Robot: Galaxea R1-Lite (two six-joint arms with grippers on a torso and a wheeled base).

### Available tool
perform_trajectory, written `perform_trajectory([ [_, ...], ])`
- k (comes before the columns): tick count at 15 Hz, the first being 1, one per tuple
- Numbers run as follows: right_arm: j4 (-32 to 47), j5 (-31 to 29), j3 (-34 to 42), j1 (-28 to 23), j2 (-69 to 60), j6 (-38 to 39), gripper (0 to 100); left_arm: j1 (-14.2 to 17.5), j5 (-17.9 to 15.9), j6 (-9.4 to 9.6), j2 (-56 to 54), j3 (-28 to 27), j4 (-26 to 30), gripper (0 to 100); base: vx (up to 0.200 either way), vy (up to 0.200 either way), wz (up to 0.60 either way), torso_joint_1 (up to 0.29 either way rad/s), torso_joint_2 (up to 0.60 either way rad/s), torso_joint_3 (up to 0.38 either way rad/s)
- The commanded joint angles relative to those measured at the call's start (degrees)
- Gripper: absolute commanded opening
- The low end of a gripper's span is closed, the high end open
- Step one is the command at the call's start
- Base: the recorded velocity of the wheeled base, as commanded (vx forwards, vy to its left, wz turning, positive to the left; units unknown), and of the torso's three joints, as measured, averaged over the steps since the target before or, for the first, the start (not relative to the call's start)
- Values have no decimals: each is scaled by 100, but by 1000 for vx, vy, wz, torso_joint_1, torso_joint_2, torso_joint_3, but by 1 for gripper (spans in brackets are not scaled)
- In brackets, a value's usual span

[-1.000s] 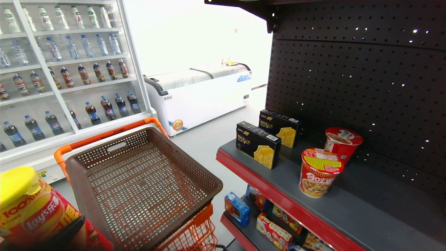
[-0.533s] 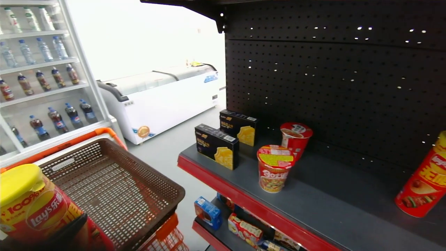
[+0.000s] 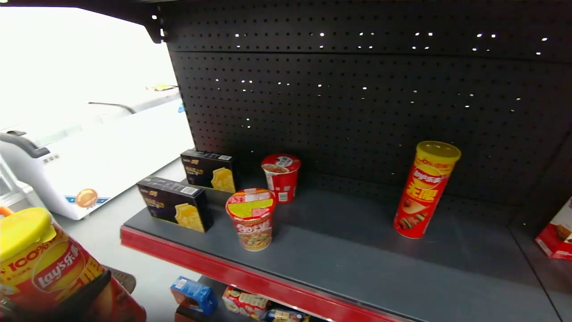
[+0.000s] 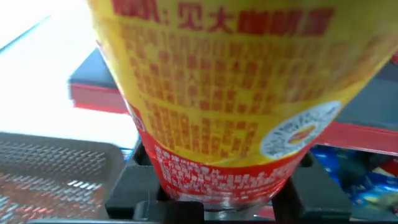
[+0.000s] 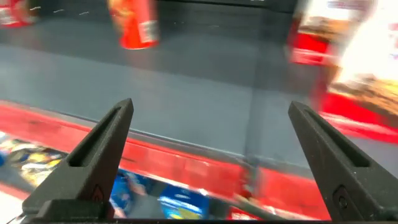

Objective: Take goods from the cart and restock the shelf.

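The left gripper (image 4: 221, 186) grips a chips can (image 3: 40, 259) upright at the lower left of the frame, probably so it can stand on the grey shelf (image 3: 339, 259) near the similar can (image 3: 426, 190), while the right gripper (image 5: 211, 155) is wide open and empty.

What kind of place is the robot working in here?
Most likely a supermarket or small shop: a pegboard-backed shelf holds cup noodles and a chips can, and a chest freezer stands nearby.

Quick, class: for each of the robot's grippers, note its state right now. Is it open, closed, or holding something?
Left gripper: closed on the chips can.
Right gripper: open, holding nothing.
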Motion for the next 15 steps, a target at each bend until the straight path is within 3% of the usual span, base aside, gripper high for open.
perform_trajectory([
  [1, 4, 1, 1, 1, 7, -7, 100, 6, 5, -1, 21, -1, 1, 0, 0, 0, 0, 0, 0, 0],
  [6, 4, 1, 1, 1, 7, 2, 100, 6, 5, -1, 21, -1, 1, 0, 0, 0, 0, 0, 0, 0],
  [9, -5, 1, 1, 1, 7, -7, 100, 6, 5, -1, 21, 25, 1, 0, 0, 0, -600, -2, 1, 4],
  [15, 4, 1, 1, 1, 7, 2, 100, 6, 14, -1, 12, 34, 1, 0, 0, 0, 0, 0, 0, 0],
])
